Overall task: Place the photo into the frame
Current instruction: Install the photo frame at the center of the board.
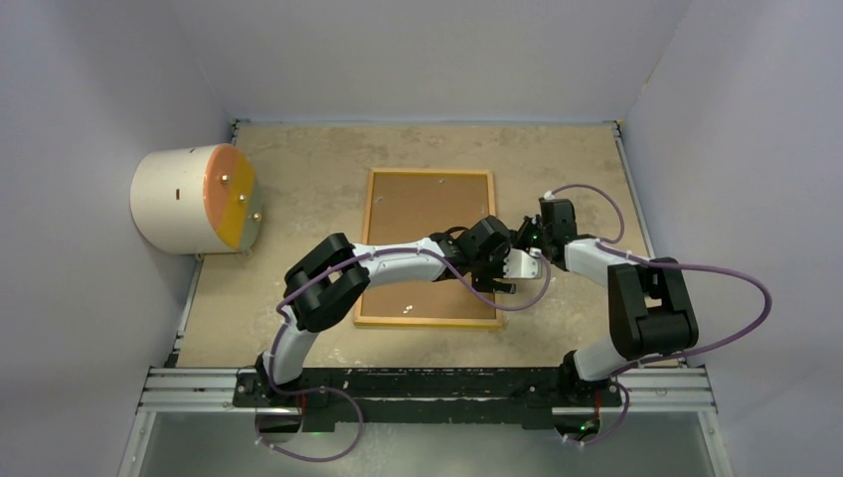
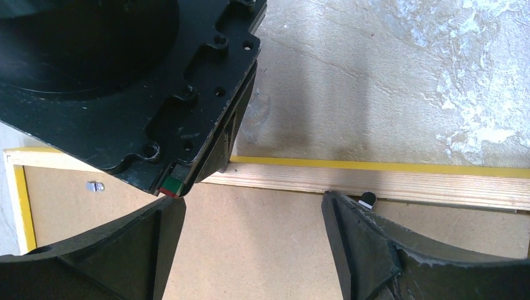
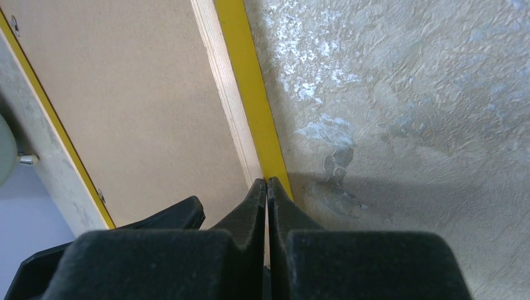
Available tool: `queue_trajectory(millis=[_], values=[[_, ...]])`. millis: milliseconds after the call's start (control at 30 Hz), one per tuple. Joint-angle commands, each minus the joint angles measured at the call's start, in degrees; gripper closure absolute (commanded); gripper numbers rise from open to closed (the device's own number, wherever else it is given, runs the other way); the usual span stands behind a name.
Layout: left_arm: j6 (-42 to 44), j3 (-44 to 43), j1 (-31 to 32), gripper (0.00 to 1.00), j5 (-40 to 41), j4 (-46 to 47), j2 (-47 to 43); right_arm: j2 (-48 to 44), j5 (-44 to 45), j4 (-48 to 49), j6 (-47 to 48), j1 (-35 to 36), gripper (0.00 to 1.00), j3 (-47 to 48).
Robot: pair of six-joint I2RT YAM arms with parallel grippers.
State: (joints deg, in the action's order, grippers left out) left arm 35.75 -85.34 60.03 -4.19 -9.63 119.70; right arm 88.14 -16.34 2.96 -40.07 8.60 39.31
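The frame lies face down mid-table, light wood back up, yellow showing at its outer edge. A plain brown backing board fills it. The photo is hidden or out of view. My left gripper hovers open over the board just inside the frame's right rim, nothing between its fingers. My right gripper is shut, its tips together at that same rim, beside the left gripper. A small black tab sits at the rim by the left gripper's finger.
A white cylinder with an orange and yellow face lies at the table's left edge. The speckled tabletop is walled at the back and sides. A small metal clip sits on the board near the frame's end.
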Motion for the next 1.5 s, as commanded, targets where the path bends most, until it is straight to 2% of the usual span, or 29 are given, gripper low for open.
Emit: queue_trajectory(millis=[0,1067,1467], values=[[1.1,0.2,1.1,0.14,-2.5,-0.1,0.1,5.6,3.3,-3.2,2.0,1.2,1.0,-2.2],[5.7,1.3,2.7,0.14,-9.1,-8.3,-2.9,9.0,3.8,-3.2,1.8,1.2,1.0,-2.2],[5.6,1.0,2.7,0.14,-7.9,-9.1,-4.8,8.9,4.0,-3.2,1.4,1.2,1.0,-2.1]])
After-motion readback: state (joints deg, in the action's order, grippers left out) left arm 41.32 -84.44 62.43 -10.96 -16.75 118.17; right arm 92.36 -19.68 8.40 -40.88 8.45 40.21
